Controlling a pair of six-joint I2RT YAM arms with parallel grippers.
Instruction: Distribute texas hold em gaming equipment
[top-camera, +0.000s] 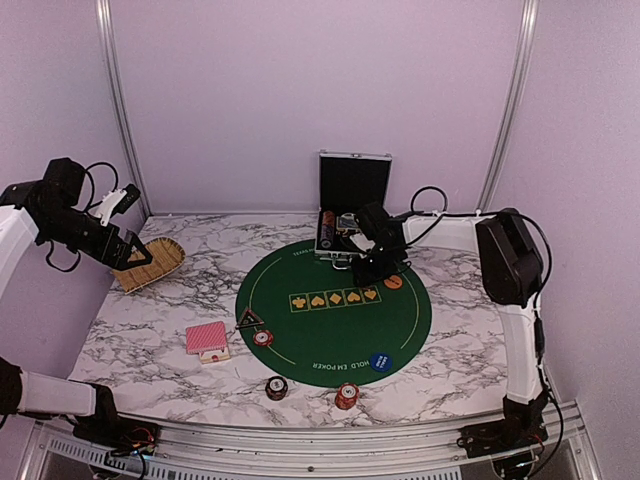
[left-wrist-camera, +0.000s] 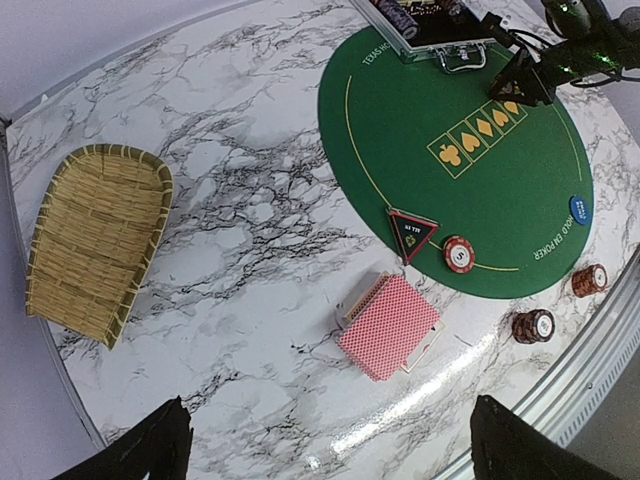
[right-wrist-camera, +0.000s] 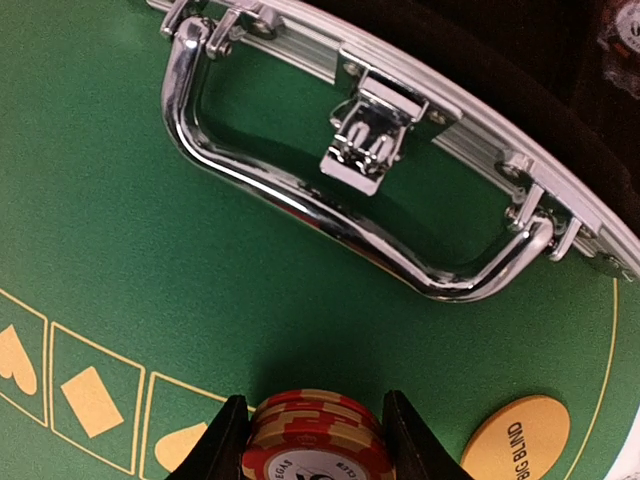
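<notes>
- Closest to the right wrist camera, a stack of red-and-white chips (right-wrist-camera: 312, 420) sits between the two fingers of the right gripper (right-wrist-camera: 318, 445), which pinch it from both sides. I cannot tell if the stack touches the felt.
- The marble table (top-camera: 150, 330) carries everything.
- The round green mat (top-camera: 320, 345) lies in the middle of the table. The right gripper is above its 1 o'clock part.
- The silver case (top-camera: 352, 185) stands open at the mat's 12 o'clock edge, its handle (right-wrist-camera: 300, 215) lying on the felt.
- The straw basket (top-camera: 150, 265) is well apart from the mat, towards 10 o'clock. The left gripper (left-wrist-camera: 335, 455) hangs above the table near it with its fingers spread wide and nothing between them.
- The red-backed deck of cards (top-camera: 207, 338) lies on the marble, off the mat at 8 o'clock.
- The dark triangular token (top-camera: 249, 319) rests on the mat's 9 o'clock edge, and a single red-and-white chip (top-camera: 262, 338) is just beside it.
- The blue disc (top-camera: 380, 362) lies on the mat at 5 o'clock.
- The orange disc (top-camera: 393, 282) lies on the mat at 2 o'clock, near the held stack.
- A dark chip stack (top-camera: 276, 387) stands on the marble at 7 o'clock, and a reddish chip stack (top-camera: 346, 396) at 6 o'clock, both off the mat.
</notes>
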